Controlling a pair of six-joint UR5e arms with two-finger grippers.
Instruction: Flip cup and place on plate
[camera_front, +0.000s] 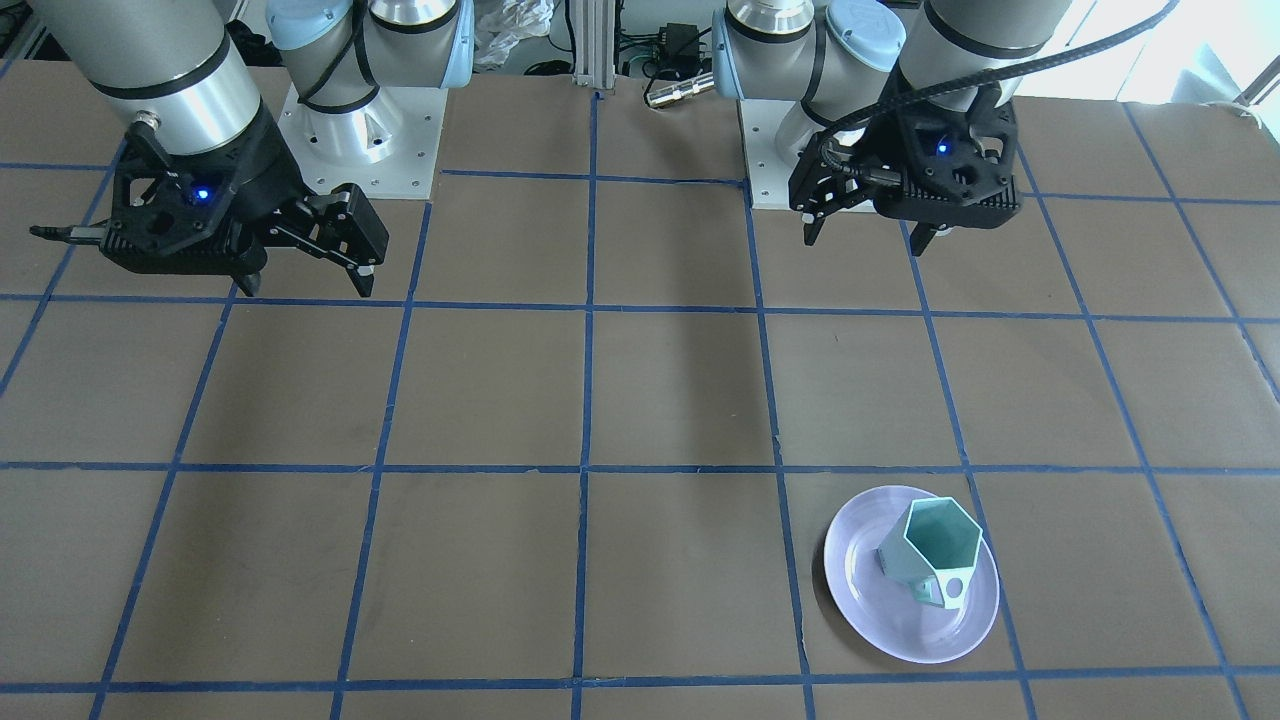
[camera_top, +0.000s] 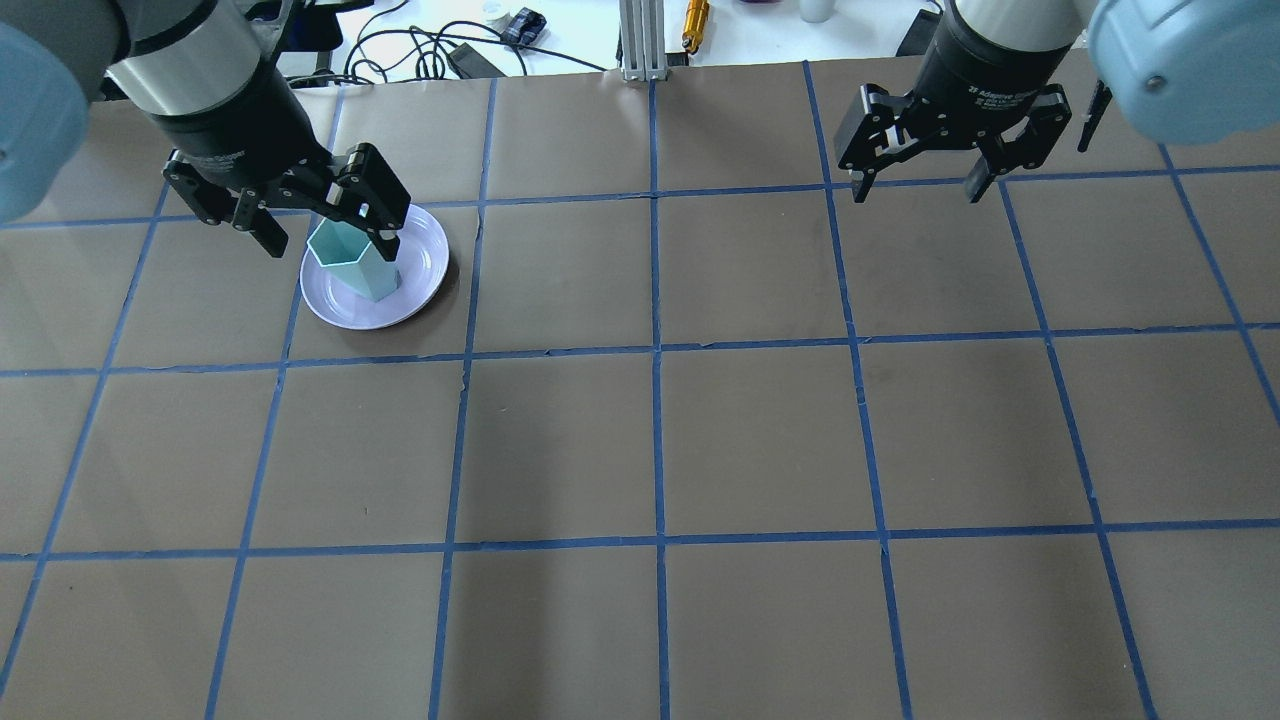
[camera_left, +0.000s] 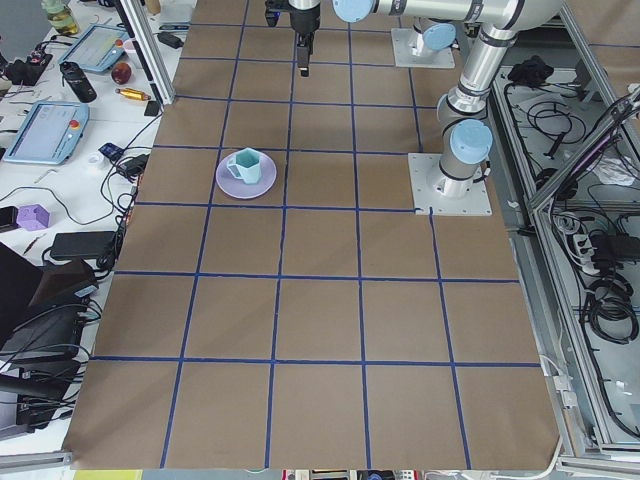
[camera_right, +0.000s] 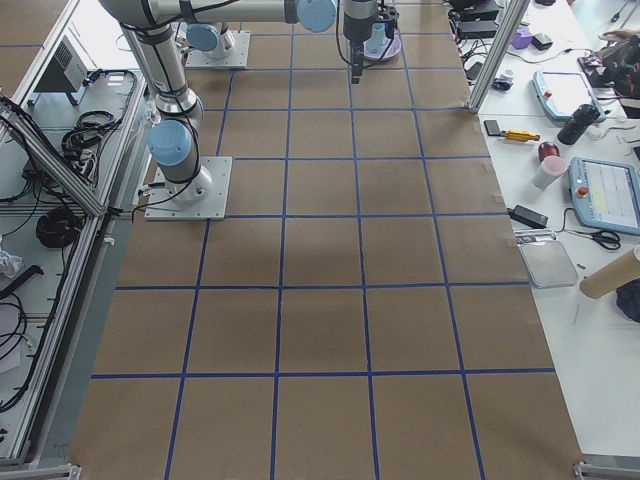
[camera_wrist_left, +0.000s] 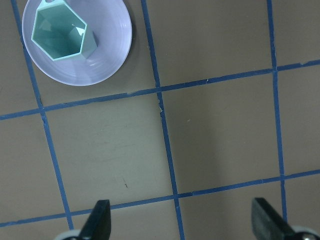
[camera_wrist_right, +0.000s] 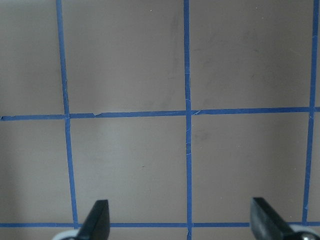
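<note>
The pale mint-green cup (camera_front: 935, 550) stands upright, mouth up, on the lavender plate (camera_front: 880, 615), handle toward the operators' side. Both also show in the overhead view, cup (camera_top: 350, 265) on plate (camera_top: 425, 265), and in the left wrist view, cup (camera_wrist_left: 59, 35) on plate (camera_wrist_left: 107, 60). My left gripper (camera_front: 865, 240) is open and empty, raised well above the table and back from the plate toward the robot base. Its fingers (camera_wrist_left: 97, 220) frame bare table. My right gripper (camera_front: 308, 285) is open and empty, raised over the other half of the table (camera_wrist_right: 182, 225).
The brown table has a blue tape grid (camera_top: 655, 350). The two arm bases (camera_front: 365, 130) stand at the robot's edge. Cables and small tools (camera_top: 450, 45) lie beyond the far edge. Tablets and clutter (camera_left: 45, 130) sit on the side bench.
</note>
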